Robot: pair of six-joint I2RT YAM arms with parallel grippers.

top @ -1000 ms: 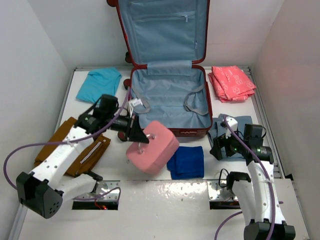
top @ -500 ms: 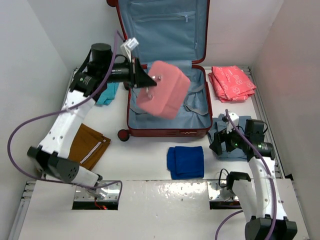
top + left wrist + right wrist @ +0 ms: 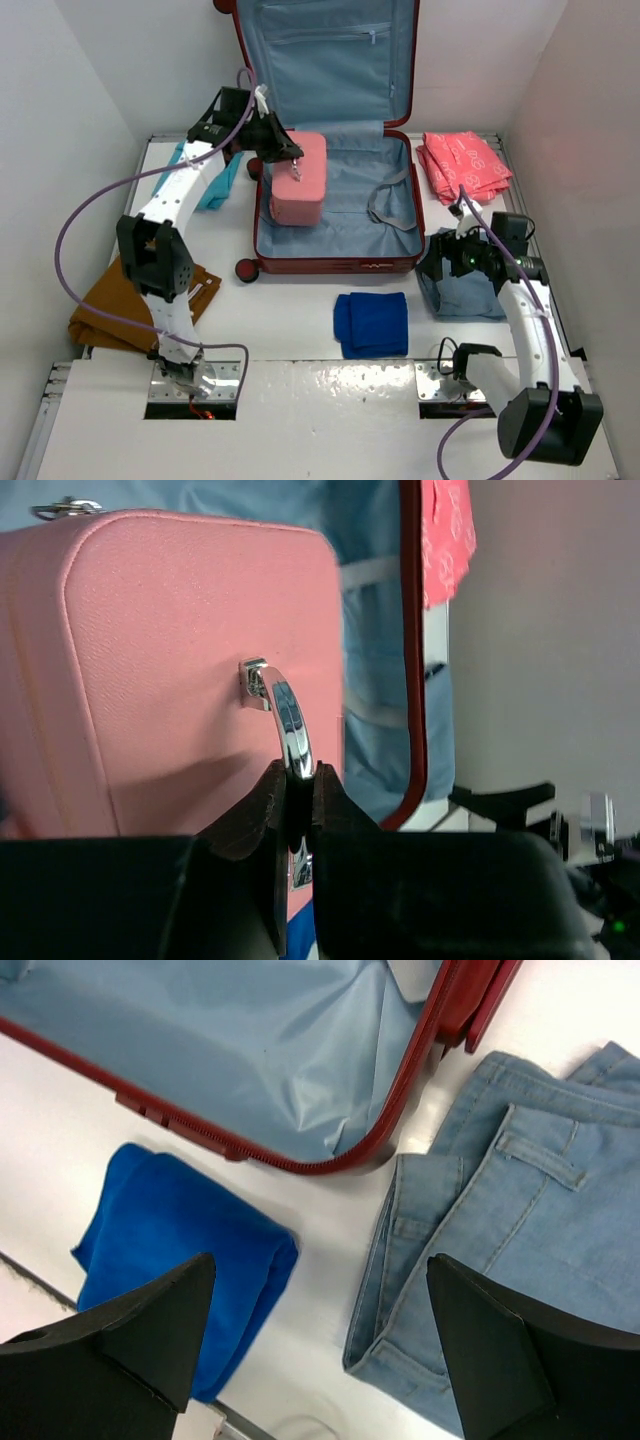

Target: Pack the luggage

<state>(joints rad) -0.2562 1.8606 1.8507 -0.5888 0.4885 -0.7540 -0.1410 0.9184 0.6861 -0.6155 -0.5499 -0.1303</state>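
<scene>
Left end effector [image 3: 289, 159] clamped on handle [image 3: 288, 720], arm [image 3: 185, 190] stretched forward; right end effector [image 3: 318, 1265] spread wide, facing down.

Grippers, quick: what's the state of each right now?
Left gripper: jaws shut on the pink case's metal handle, case in the open luggage.
Right gripper: jaws open, empty, above the jeans.

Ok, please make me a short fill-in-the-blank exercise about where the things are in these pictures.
1. The left tool is shut on the pink case's metal ____.
2. The pink case is inside the luggage, near its ____ wall.
3. The right tool is ____, over the edge of the jeans.
Missing words: handle; left; open
</scene>
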